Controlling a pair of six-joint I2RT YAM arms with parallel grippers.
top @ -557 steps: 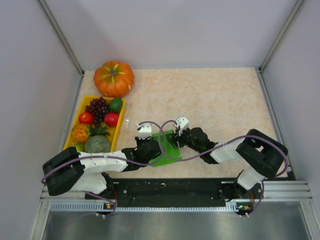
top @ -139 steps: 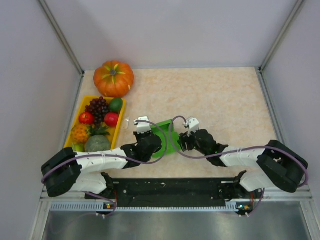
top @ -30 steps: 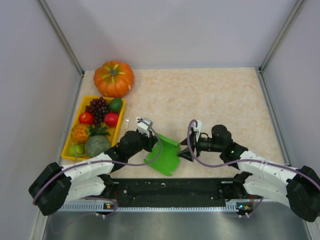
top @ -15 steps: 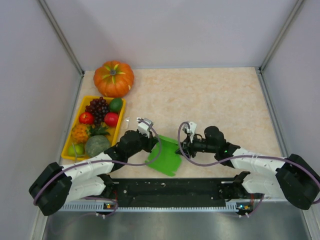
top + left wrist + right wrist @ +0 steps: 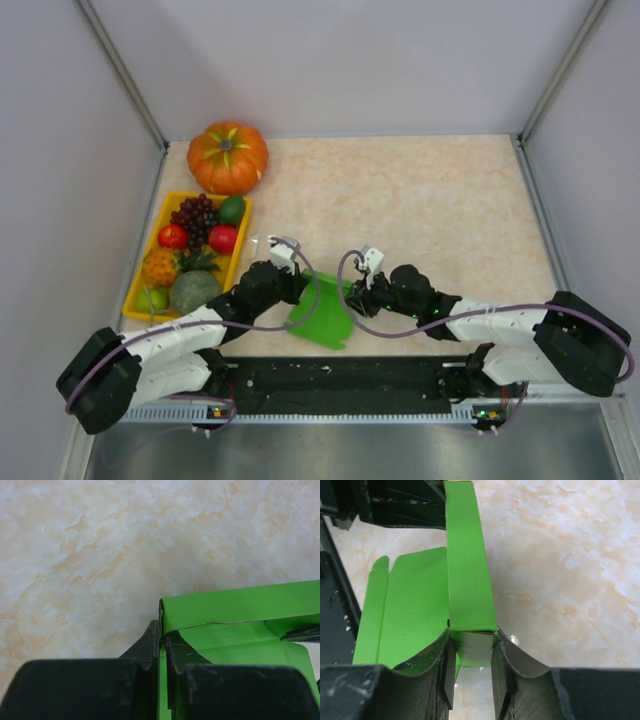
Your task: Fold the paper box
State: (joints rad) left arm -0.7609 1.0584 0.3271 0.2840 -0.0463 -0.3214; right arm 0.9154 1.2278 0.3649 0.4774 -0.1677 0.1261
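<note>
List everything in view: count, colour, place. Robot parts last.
paper box: one, bright green, between the grippers
pumpkin: one, orange, far left corner
tray: one, yellow, left side
grapes: one bunch, dark purple, tray's far end
green fruits: two, green, tray's opposite corners
red fruits: two, red, mid tray
pineapple: one, yellow-orange, tray's left
round fruit: one, grey-green, tray's near end
table: one, beige
left gripper: one, black, shut on paper box
right gripper: one, black, shut on paper box

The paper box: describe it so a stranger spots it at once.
On the table, look right of the yellow tray. The paper box sits pinched between the left gripper and right gripper: creased bright green card, not round like the fruit.
</note>
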